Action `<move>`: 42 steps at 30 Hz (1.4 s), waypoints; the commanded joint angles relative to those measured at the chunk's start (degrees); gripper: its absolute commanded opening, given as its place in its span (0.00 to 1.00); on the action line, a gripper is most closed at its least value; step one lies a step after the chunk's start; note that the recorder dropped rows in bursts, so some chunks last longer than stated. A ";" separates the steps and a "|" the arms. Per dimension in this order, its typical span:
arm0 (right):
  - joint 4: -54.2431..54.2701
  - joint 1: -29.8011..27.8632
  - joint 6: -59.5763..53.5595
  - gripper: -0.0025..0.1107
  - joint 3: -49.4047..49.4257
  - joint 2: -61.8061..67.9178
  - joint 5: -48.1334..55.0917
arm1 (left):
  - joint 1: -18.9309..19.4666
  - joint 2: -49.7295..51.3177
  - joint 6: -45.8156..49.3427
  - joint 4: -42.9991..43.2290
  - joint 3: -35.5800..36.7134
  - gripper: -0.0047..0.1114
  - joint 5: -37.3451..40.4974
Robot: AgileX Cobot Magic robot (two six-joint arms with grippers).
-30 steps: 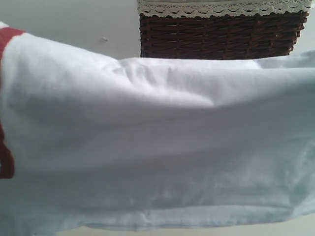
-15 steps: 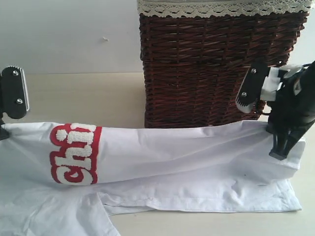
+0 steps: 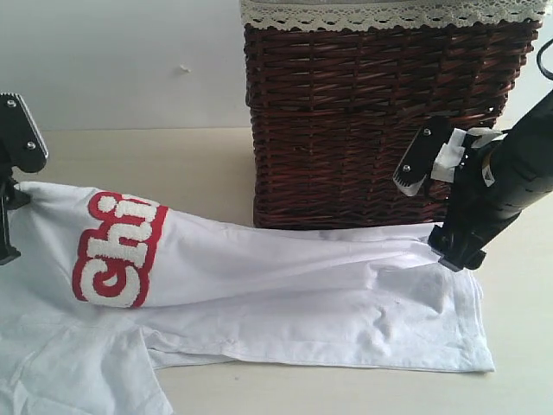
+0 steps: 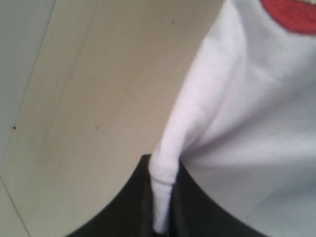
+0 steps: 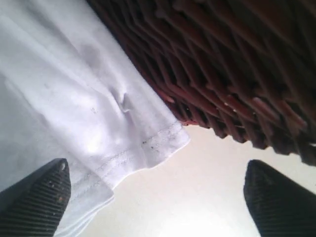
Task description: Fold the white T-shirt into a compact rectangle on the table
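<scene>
Folding stage: soft white cotton T-shirt point(image 3: 285, 285) w/ red letter band point(image 3: 117, 251) lies as a long doubled strip on the pale cream table point(image 3: 173, 164), btwn the dark brown wicker basket point(image 3: 371, 130) toward the table's far edge & its near edge. Looks partway, not a rectangle yet.
L gripper point(image 4: 160, 212): clamped on a thin ridge of shirt fabric at the strip's left end.
R gripper point(image 5: 158, 197): jaws wide apart, nothing btwn them; one fingertip over the hem, the other over bare table, close to the basket.
Risk: one end held, other end free. If L pulls, the strip could drag & skew the fold. Rumpled right end may crease. R arm could bump the basket.
Ext. cam only: whole strip, loose sleeve at left.
L wrist cam only: the pinch itself.
R wrist cam only: empty gap, hem stitching.
</scene>
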 commanded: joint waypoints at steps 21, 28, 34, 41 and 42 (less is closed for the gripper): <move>39.35 -0.28 -34.57 0.76 0.07 -1.55 9.85 | 0.62 0.70 -22.55 -1.75 0.01 0.62 -6.64; 44.52 -0.28 -38.86 0.39 0.07 3.15 13.63 | 0.39 0.70 -33.10 -1.94 1.60 0.25 2.88; 47.90 -0.28 -40.56 0.02 0.07 4.37 13.50 | 0.36 -1.39 -17.44 -6.16 2.75 0.04 12.45; 49.17 -0.28 -41.13 0.02 0.07 4.37 11.42 | -3.93 -8.75 16.47 -32.03 2.75 0.04 32.36; 49.17 -0.28 -41.13 0.02 0.07 4.37 11.42 | -4.93 -9.41 20.72 -33.52 2.75 0.05 36.70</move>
